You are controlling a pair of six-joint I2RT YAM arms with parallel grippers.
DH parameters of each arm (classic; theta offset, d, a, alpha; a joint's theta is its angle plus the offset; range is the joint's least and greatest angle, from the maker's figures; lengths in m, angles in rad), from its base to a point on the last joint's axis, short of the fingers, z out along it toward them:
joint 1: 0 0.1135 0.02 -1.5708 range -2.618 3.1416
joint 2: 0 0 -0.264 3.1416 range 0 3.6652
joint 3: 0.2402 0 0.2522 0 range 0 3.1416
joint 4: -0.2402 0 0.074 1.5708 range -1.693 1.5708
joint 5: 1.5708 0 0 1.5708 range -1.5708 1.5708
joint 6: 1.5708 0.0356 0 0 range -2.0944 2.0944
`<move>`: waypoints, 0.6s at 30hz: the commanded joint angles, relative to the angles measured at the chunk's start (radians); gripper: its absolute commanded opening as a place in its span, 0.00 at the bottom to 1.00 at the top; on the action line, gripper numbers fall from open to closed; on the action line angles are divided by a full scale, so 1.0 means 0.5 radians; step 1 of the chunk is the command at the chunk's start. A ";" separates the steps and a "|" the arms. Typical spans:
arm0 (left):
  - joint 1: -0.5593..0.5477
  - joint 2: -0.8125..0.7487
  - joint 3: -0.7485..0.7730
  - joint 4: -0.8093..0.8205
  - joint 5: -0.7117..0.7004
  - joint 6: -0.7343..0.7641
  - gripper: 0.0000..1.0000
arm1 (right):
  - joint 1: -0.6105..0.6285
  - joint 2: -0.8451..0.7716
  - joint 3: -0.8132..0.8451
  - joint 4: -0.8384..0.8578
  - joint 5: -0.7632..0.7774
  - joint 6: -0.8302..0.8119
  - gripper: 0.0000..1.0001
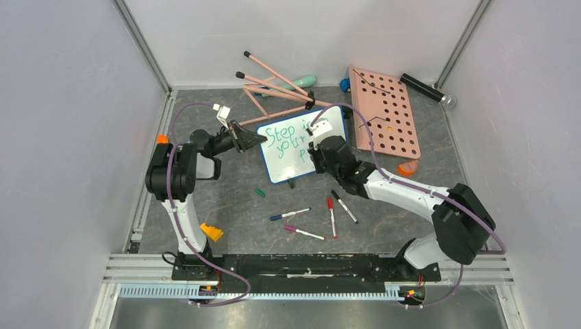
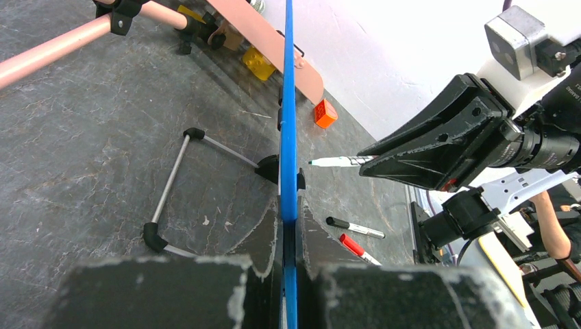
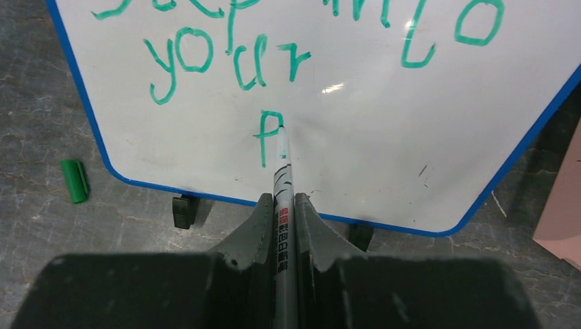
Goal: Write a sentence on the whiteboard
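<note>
The whiteboard (image 1: pixel 291 147) with its blue frame stands tilted mid-table; it fills the top of the right wrist view (image 3: pixel 384 123). Green marker words (image 3: pixel 205 58) read "Step into", "your", then a single "p". My left gripper (image 2: pixel 289 212) is shut on the board's left blue edge (image 2: pixel 288 103), seen edge-on. My right gripper (image 3: pixel 284 205) is shut on a white marker (image 3: pixel 282 185) whose tip is just off the board, in front of the "p". In the top view the right gripper (image 1: pixel 318 140) hangs over the board's right half.
A green cap (image 3: pixel 74 180) lies left of the board. Several loose markers (image 1: pixel 332 212) lie in front of it. A pink board with round holes (image 1: pixel 385 110) sits at the right, pink rods (image 1: pixel 274 86) behind, an orange block (image 1: pixel 211 232) near the left base.
</note>
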 commanded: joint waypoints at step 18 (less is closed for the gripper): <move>0.010 0.011 0.049 0.149 0.024 0.057 0.02 | -0.032 0.092 0.159 -0.021 0.150 -0.068 0.00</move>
